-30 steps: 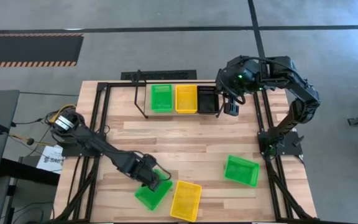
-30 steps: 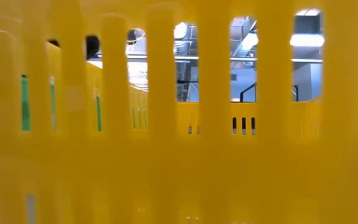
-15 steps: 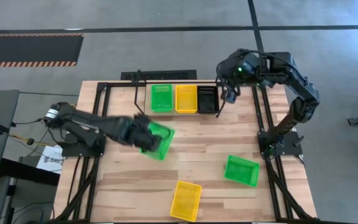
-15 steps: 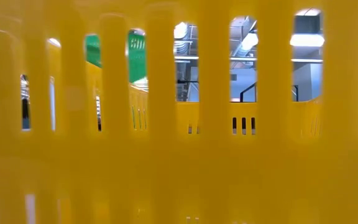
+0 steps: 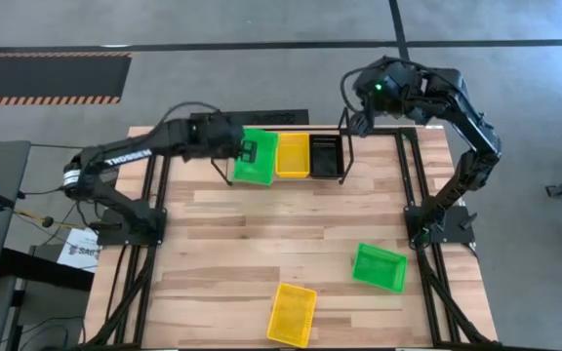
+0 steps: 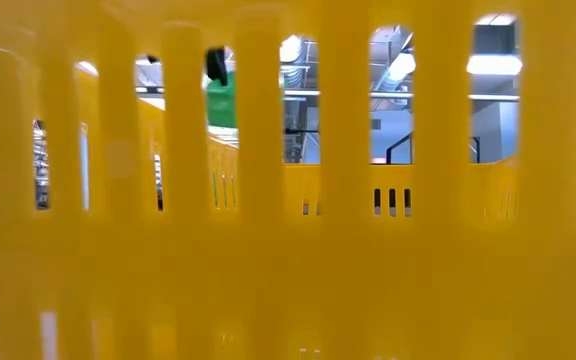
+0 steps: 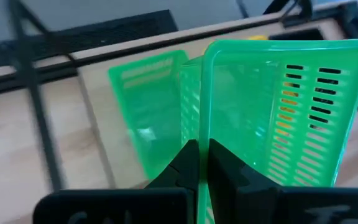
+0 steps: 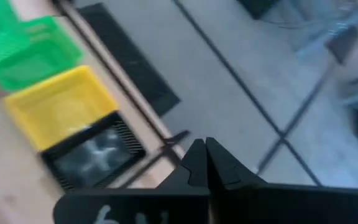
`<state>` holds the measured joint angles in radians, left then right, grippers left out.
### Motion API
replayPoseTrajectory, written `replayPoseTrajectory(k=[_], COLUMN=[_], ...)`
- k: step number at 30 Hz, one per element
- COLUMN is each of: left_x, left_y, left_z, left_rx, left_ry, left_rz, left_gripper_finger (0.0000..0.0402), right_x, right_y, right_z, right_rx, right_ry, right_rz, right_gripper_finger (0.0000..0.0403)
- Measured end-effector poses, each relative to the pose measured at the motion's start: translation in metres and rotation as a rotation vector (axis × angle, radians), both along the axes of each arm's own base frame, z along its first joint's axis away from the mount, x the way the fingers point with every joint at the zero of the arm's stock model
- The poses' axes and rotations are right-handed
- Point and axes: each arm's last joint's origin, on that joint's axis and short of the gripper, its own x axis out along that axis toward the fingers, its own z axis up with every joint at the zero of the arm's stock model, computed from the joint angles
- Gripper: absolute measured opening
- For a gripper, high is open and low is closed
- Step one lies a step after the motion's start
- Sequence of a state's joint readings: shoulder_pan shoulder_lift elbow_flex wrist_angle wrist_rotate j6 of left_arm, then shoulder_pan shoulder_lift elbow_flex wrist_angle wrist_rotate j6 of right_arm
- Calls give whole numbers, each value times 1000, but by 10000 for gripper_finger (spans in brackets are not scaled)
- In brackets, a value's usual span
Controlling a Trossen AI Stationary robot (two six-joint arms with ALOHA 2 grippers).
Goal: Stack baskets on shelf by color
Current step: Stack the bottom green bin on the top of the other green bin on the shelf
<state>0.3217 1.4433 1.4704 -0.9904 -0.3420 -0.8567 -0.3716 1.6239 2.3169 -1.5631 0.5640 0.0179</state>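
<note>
Left claw (image 5: 245,151) clamps a green basket (image 5: 258,159) tilted, long axis front-to-back, over the shelf (image 5: 224,174).

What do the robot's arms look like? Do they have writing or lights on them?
Both are dark, jointed arms. The left arm has white TROSSEN lettering along it and a white band near its base, where coloured cables gather. The right arm shows a small green light near its wrist. Each ends in a gripper with two flat black fingers.
</note>
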Motion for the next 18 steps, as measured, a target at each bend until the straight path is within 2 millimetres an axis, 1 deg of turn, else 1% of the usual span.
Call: replayPoseTrajectory(k=[2,4,6,10,14,18], left_x=[2,3,5,10,20,27], left_y=[12,19,24,31,39,47], left_z=[-3,-4,-6,-15,-30,-44], left_rx=[-10,-5,5,-4,-37,-66], left_ry=[-17,-23,-32,-28,-10,19], left_rz=[15,37,73,158,218,250], left_gripper_finger=[0,0,0,0,0,0], right_x=[-3,-8,-13,-30,-47,-61], right_y=[-6,-15,-25,-49,-74,-92], right_z=[0,1,0,0,2,4], right_rx=[-28,-38,-45,-39,-15,8], right_ry=[22,39,64,103,68,21], right_rz=[-35,-63,-90,-149,-171,-144], right_gripper_finger=[1,1,1,1,0,0])
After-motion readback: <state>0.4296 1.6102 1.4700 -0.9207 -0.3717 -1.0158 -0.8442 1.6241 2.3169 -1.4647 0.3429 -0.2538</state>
